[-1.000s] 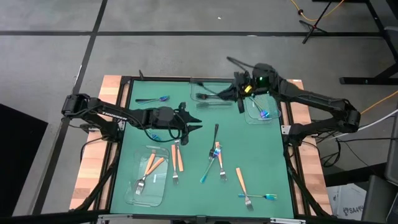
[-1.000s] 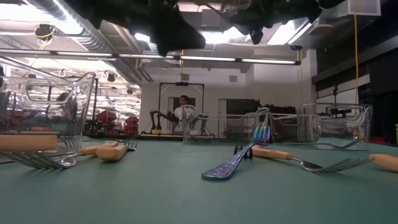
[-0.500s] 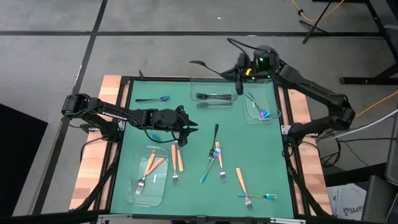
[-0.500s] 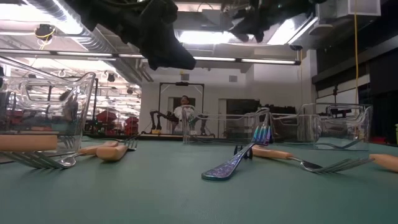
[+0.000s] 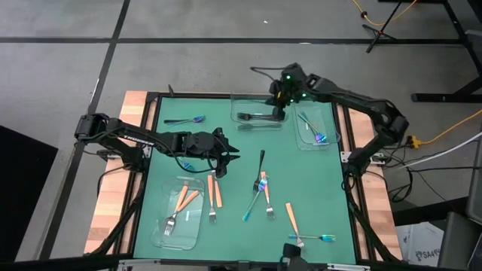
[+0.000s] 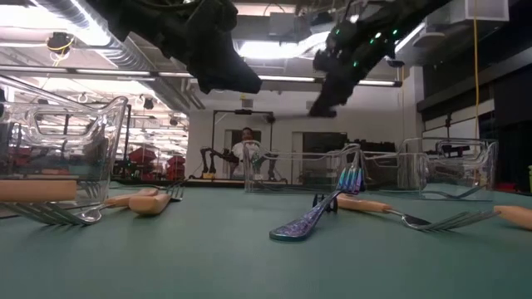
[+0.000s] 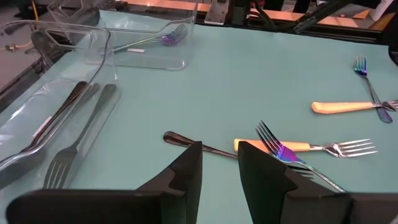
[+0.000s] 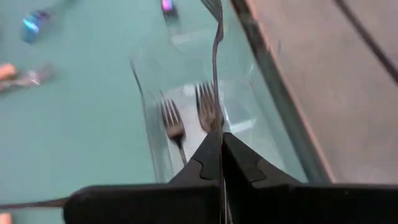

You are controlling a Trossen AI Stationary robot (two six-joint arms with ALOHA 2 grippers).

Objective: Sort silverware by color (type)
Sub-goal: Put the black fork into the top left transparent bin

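The right tool (image 5: 277, 99) has swung left over the clear tray (image 5: 242, 102), clamped on a black fork (image 8: 216, 62) held above it; dropped askew, the fork could land outside.

No text, label, brand, number or sign is readable in any view, except partly readable lettering on a white box in the high view.

My right end effector (image 5: 277, 96) is up at the far edge, arm bent back at the elbow, fingers pinched tight. Left end effector (image 5: 228, 153) hovers mid-surface, arm stretched out low, fingers (image 7: 185, 168) slightly apart.
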